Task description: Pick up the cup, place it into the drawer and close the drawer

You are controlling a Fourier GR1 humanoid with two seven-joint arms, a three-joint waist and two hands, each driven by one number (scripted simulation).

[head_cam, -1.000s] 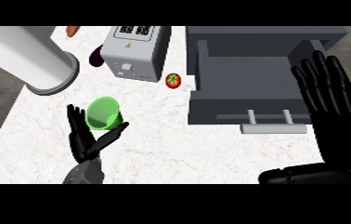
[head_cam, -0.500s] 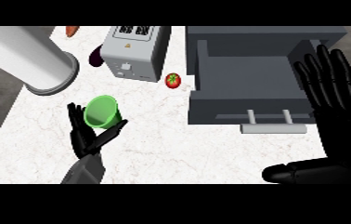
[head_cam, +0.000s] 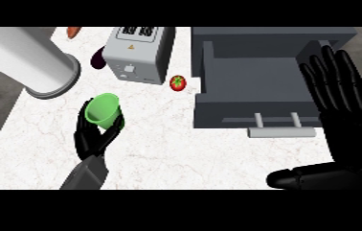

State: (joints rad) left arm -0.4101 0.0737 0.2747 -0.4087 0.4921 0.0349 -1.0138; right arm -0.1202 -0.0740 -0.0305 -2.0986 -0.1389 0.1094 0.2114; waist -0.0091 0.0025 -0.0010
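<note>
A green cup (head_cam: 103, 111) sits in my left hand (head_cam: 93, 139), whose fingers curl round its lower part; it is held above the counter, left of the middle. The grey drawer (head_cam: 233, 115) stands open at the right, its handle (head_cam: 281, 131) facing me and its inside bare. My right hand (head_cam: 338, 88) stands open with straight fingers up, at the drawer's right side near the view's right edge.
A silver toaster (head_cam: 139, 55) stands behind the cup, with a tomato (head_cam: 177, 83) between it and the drawer. A large white cylinder (head_cam: 35, 62) lies at the far left. A dark purple item (head_cam: 97, 60) and an orange item (head_cam: 73, 31) sit behind.
The left hand has carried the cup a little up. The right hand has stayed about where it was beside the drawer.
</note>
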